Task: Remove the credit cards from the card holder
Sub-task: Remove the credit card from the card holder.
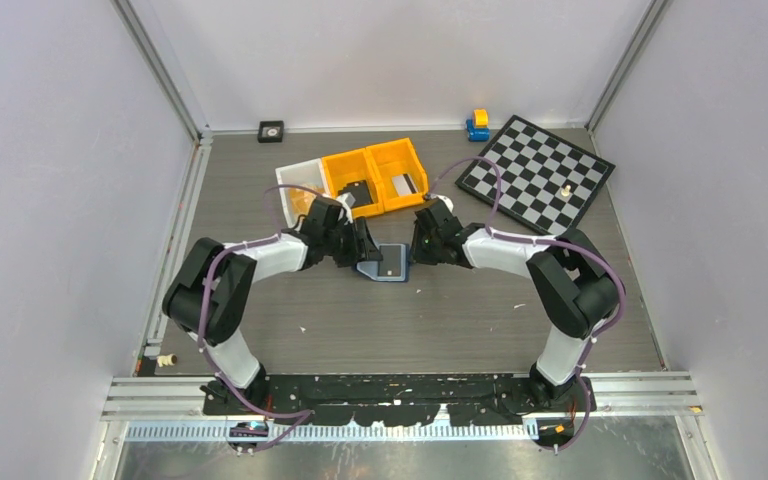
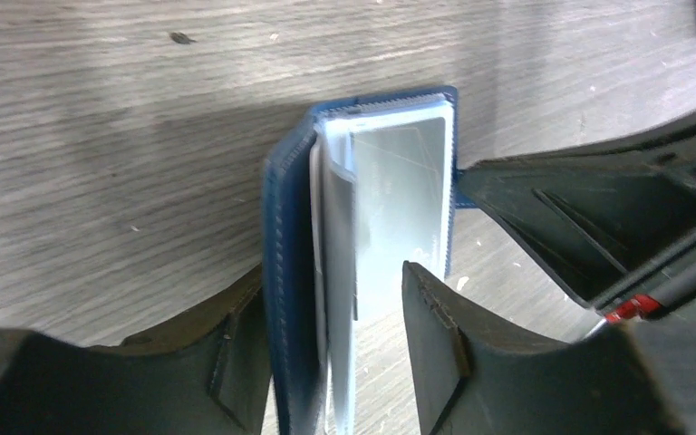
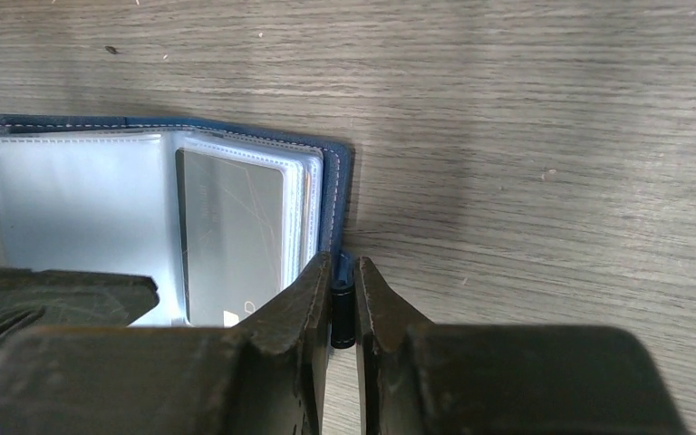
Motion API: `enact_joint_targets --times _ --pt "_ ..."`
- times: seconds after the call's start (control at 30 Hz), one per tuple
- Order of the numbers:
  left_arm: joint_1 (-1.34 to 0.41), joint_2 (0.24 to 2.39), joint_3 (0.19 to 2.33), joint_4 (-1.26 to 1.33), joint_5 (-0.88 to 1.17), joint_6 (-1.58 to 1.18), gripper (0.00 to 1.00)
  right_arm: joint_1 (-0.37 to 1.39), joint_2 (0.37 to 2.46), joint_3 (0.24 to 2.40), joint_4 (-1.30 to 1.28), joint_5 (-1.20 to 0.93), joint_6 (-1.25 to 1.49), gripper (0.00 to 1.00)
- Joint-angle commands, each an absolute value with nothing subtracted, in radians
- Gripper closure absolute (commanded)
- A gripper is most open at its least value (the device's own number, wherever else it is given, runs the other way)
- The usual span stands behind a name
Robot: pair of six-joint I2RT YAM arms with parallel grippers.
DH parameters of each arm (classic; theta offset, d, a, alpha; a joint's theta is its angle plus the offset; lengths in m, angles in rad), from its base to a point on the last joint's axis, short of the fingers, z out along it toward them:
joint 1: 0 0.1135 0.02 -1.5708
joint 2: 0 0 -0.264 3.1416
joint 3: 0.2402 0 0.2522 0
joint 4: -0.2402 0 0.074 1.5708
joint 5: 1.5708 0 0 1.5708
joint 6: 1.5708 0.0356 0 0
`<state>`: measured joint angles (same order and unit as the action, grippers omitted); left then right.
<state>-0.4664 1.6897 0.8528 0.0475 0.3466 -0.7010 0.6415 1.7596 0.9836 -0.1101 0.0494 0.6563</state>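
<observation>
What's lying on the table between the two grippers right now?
The open card holder lies between the left gripper and the right gripper, which pinches its tab. The top view shows this best.

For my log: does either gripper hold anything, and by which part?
The right gripper pinches the holder by its tab. The left gripper is open, holding nothing.

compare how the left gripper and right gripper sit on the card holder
The left gripper stands open; the right gripper is pinched nearly shut. The left straddles a whole flap of the card holder; the right clamps only its small dark tab. Both meet the holder from opposite sides.
</observation>
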Motion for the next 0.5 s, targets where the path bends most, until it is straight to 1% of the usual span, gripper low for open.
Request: enact_joint_targets --times 0.0,0.17,0.27,0.3,0.4,0.47 --pt "-0.466 1.736 0.91 -0.053 0.291 -0.645 0.5 0.647 1.708 0.982 -0.063 0.033 0.65 0.81" --pt "-0.465 1.799 0.945 -0.07 0.317 -0.643 0.63 0.646 1.702 0.976 -0.053 0.032 0.657 0.81" --pt "-0.465 1.806 0.945 -0.054 0.341 -0.644 0.94 0.646 1.693 0.968 -0.046 0.036 0.665 0.81" --pt "-0.465 1.799 0.938 -0.043 0.347 -0.644 0.99 0.646 1.688 0.962 -0.041 0.038 0.669 0.81" --pt "-0.465 1.752 0.902 0.009 0.363 -0.656 1.0 0.646 1.643 0.906 0.036 0.025 0.676 0.77" --pt "-0.461 1.711 0.868 0.064 0.373 -0.673 1.0 0.641 1.592 0.862 0.093 0.035 0.682 0.77"
